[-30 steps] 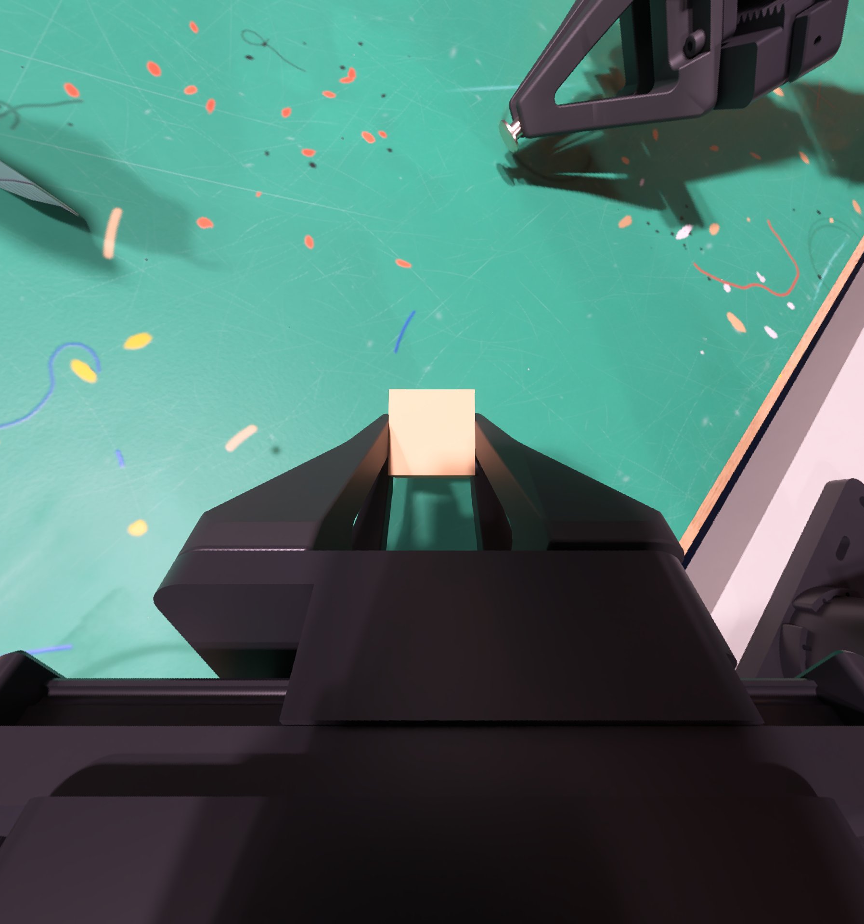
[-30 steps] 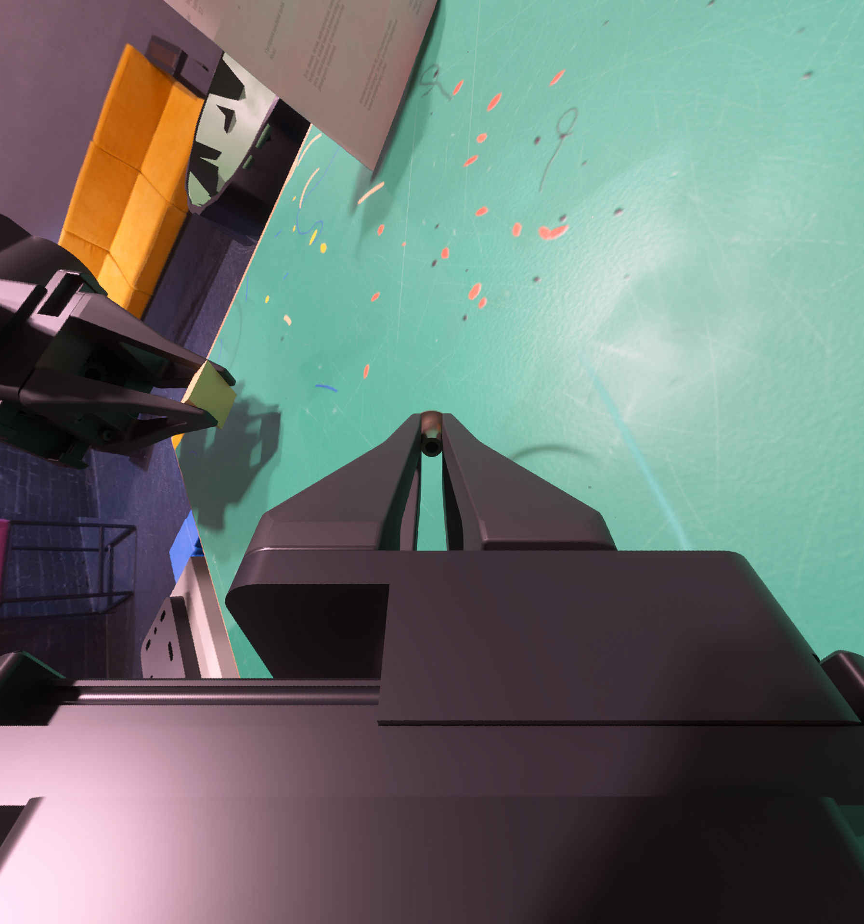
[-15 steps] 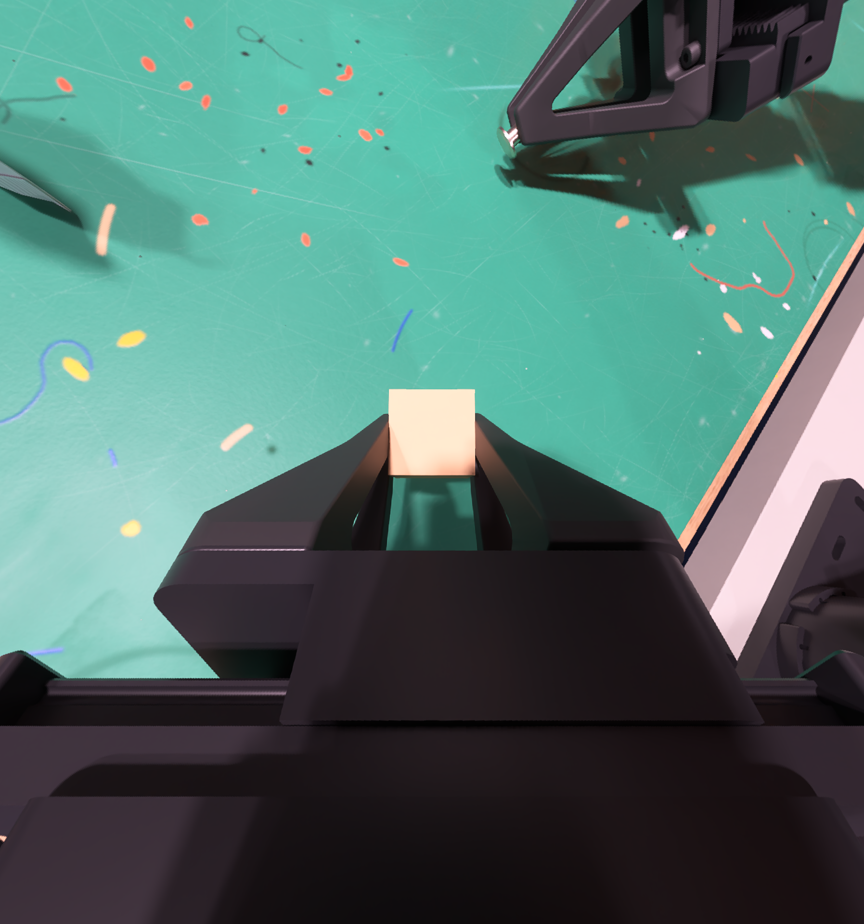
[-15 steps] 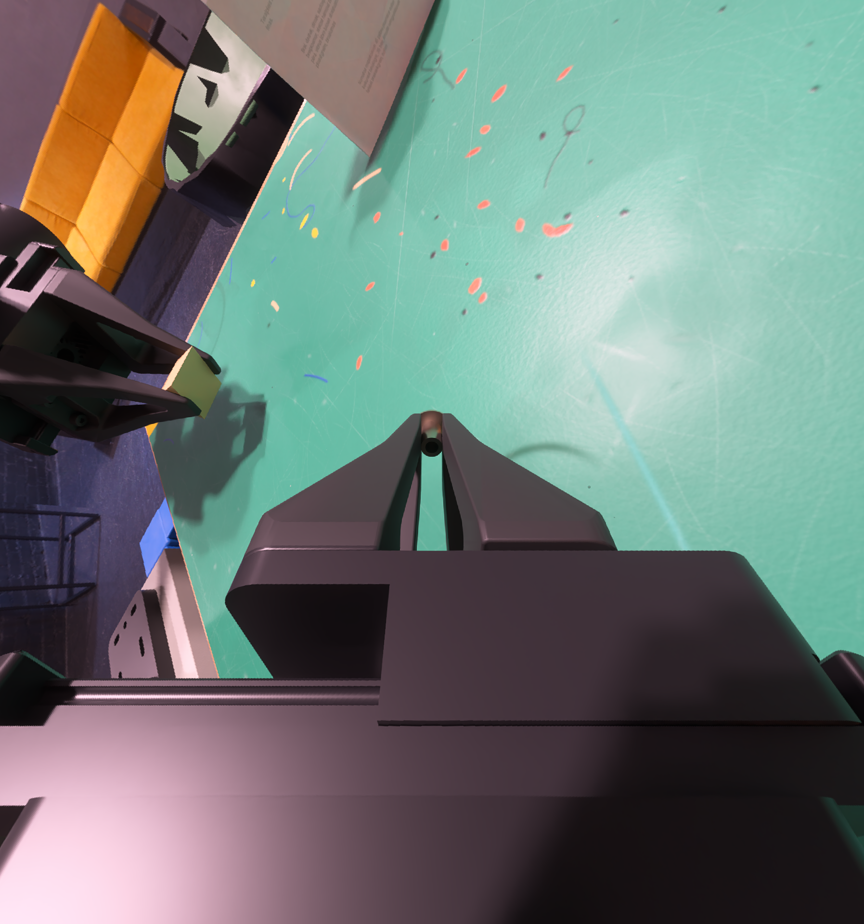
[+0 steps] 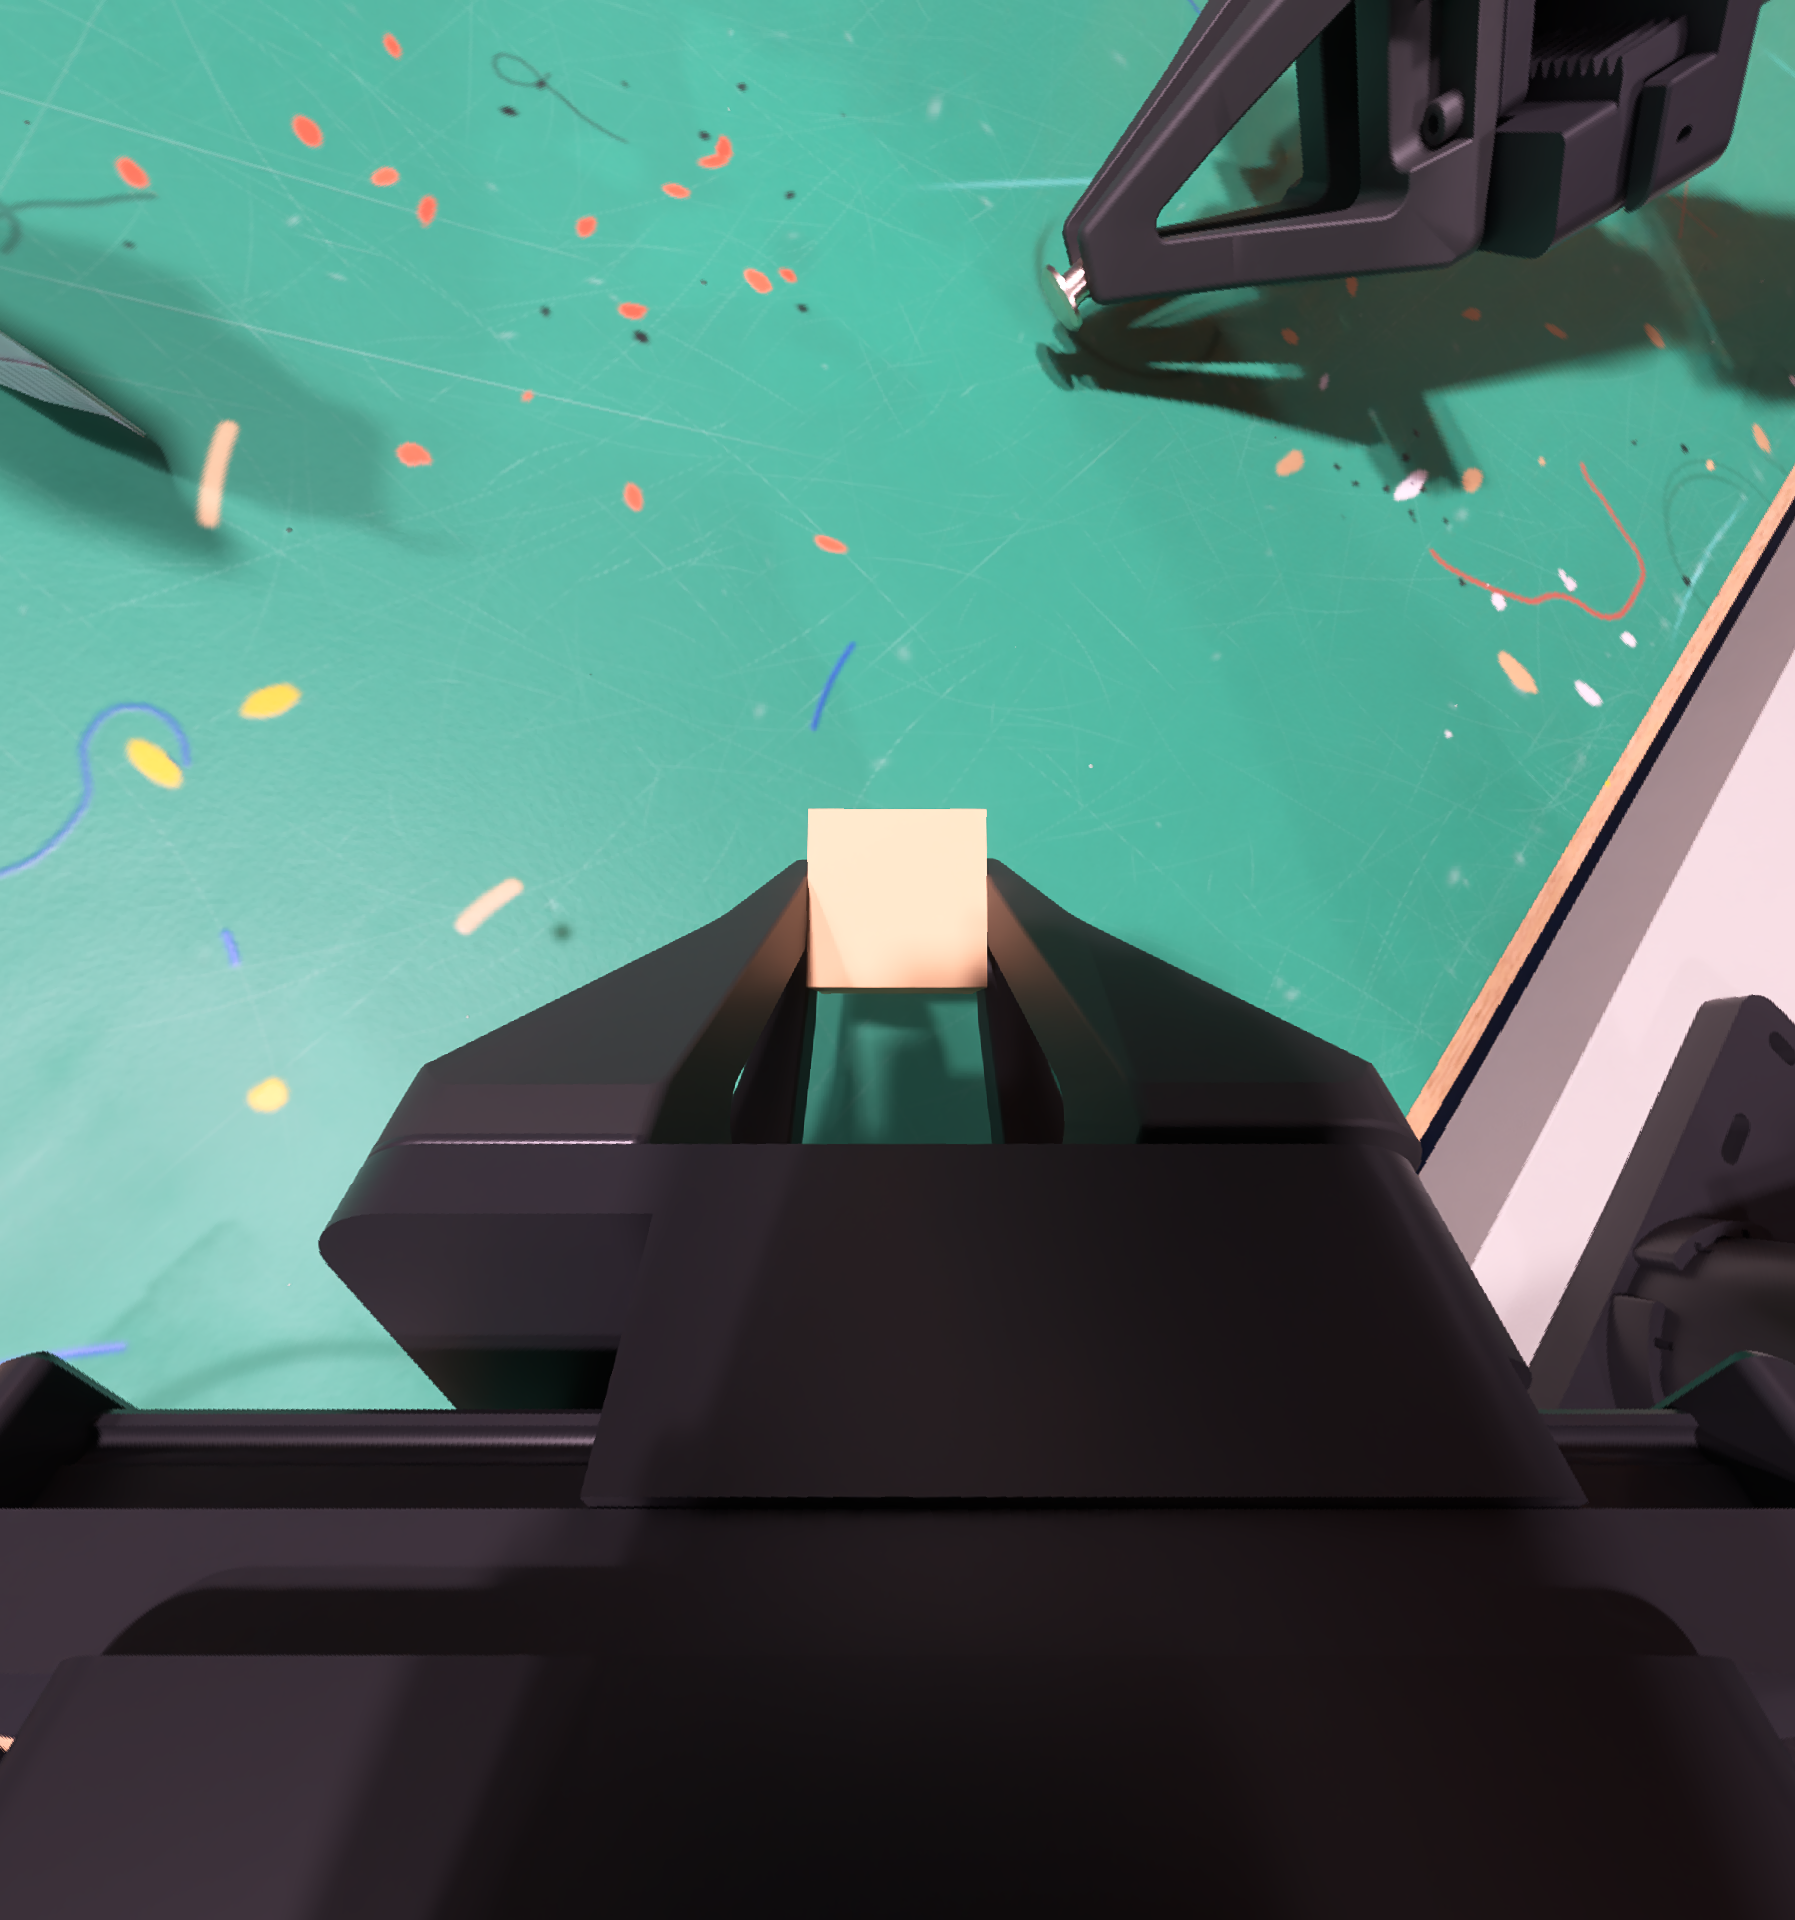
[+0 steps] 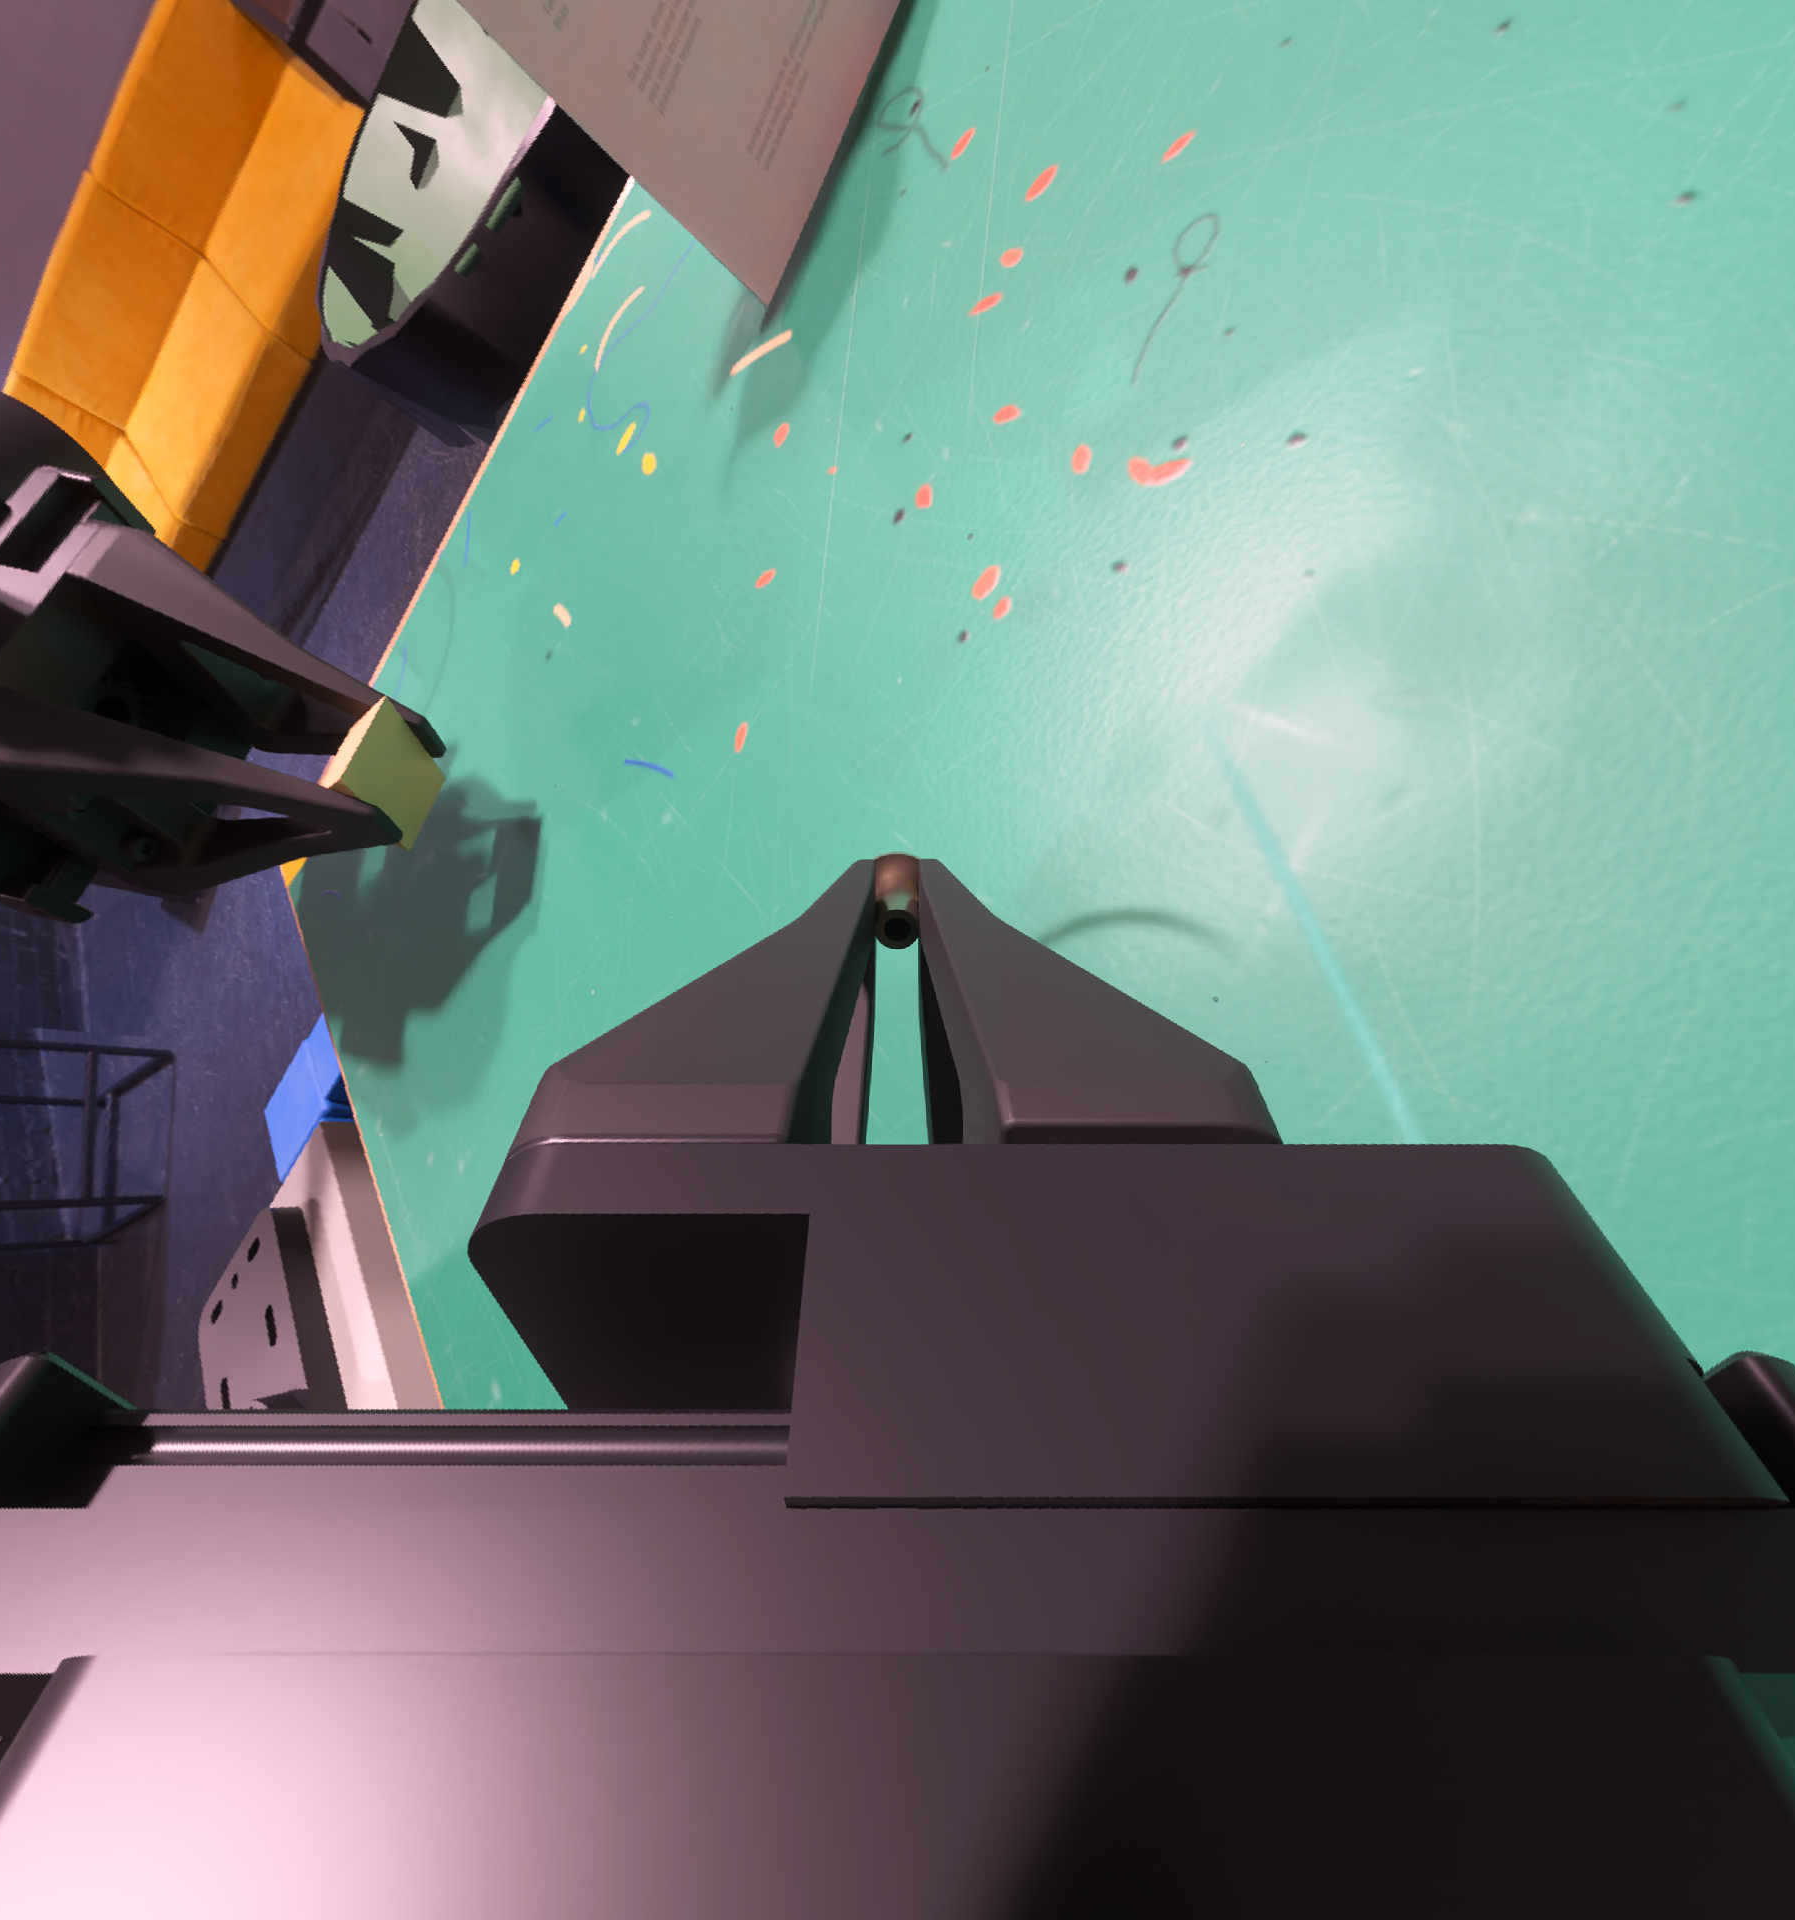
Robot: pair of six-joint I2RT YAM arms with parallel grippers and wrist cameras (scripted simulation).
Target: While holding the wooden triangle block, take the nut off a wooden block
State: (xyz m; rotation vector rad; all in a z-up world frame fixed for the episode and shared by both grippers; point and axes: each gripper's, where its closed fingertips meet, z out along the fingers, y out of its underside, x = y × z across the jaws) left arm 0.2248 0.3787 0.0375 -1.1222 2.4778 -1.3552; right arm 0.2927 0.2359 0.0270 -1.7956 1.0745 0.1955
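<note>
The left gripper [image 5: 897,904] is clamped on the wooden block [image 5: 896,899], whose pale square face stands between the fingertips, directly at 12 o'clock from the wrist camera. The block is clear of the green mat [image 5: 664,582], and a shadow lies beneath it. Only this one face shows, so the triangular profile cannot be confirmed from this view. In the right wrist view the same block [image 6: 386,771] appears at 10 o'clock, pinched at the tip of that gripper [image 6: 379,774] near the table edge.

The right gripper [image 6: 895,899] is nearly closed on a small dark metal piece, taken to be the nut [image 6: 895,912], with its bore facing the camera at 12 o'clock. From the left wrist view this gripper [image 5: 1075,286] sits at 1 o'clock, with a small silvery head [image 5: 1062,289] protruding at its tip just above the mat.

Judgement: the block is light, rigid and flat-sided, so the parallel faces give a secure hold. The nut is small, hard and smooth, and is liable to slip or rotate; the hold should be across its sides. The nut is well apart from the block, so removal appears done.
</note>
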